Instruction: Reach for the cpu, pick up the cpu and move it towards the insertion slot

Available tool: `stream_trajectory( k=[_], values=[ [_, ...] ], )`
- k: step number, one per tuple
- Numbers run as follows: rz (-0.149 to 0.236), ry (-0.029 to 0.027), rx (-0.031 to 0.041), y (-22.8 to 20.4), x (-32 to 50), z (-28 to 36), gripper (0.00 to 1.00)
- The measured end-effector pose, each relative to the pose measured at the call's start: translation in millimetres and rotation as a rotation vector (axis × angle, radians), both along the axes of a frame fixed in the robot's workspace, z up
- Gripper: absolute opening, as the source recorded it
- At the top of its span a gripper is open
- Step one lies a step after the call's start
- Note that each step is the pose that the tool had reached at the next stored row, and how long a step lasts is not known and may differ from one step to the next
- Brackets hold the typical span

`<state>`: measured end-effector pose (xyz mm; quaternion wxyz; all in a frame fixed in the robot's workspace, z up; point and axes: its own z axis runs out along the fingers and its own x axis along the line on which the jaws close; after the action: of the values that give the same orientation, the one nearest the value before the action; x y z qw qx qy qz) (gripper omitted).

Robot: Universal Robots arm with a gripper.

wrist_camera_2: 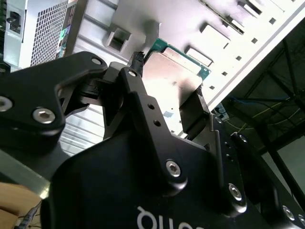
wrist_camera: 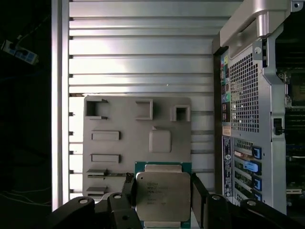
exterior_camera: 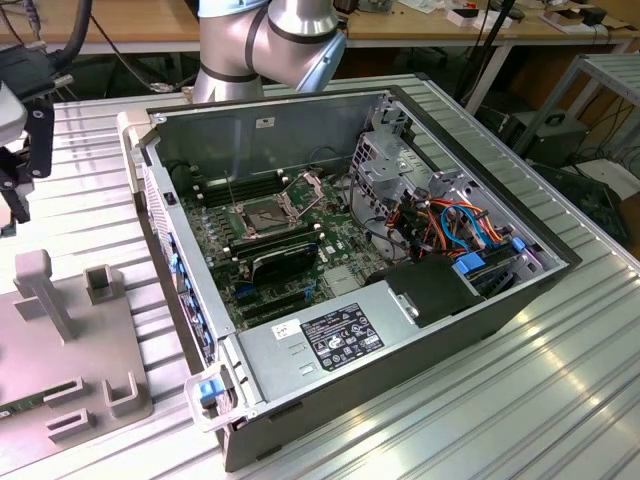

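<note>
Clamped on the cpu [wrist_camera: 162, 195], my pincer [wrist_camera: 162, 198] has a black finger [wrist_camera: 198, 191] against each of two opposite edges of the chip, and in the first wrist view I see the silver lid facing the camera with the green board edge peeking out around it. The second wrist view gives me the same grip from the side: the cpu [wrist_camera_2: 174, 71] sits between the finger tips, held off the grey fixture plate [wrist_camera: 121, 157] that lies on the ribbed aluminium bench [wrist_camera: 143, 57]. I judge the pick-up step to be done and the carry toward the insertion slot [exterior_camera: 262, 212] only just starting, since the chip hangs above the plate, with the computer case [exterior_camera: 400, 330] standing beside the plate. From the exterior view, the slot lies inside the open case, on the green motherboard [exterior_camera: 290, 290], its metal frame swung up and the socket bare. Getting there calls, as I read it, for travel across the case's side wall and down into the opening while keeping the chip level and its edges square to the socket. My arm's wrist points straight down over the plate; the base joints [exterior_camera: 270, 40] stand behind the case, at the far side of the bench.
</note>
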<state>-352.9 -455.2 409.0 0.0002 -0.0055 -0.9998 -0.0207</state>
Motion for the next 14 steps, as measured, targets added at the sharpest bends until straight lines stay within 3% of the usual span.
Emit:
stream_trajectory(
  k=[3, 9, 12, 14],
  values=[
    [0.0, 0.0001, -0.0001, 0.1, 10.0, 0.1, 0.55],
    [0.0, 0.0001, -0.0001, 0.3, 20.1, 0.1, 0.55],
    [0.0, 0.0002, -0.0001, 1.7, 25.5, 0.1, 0.55],
    [0.0, 0.0, 0.0, 4.0, 34.2, 0.0, 0.55]
  ],
)
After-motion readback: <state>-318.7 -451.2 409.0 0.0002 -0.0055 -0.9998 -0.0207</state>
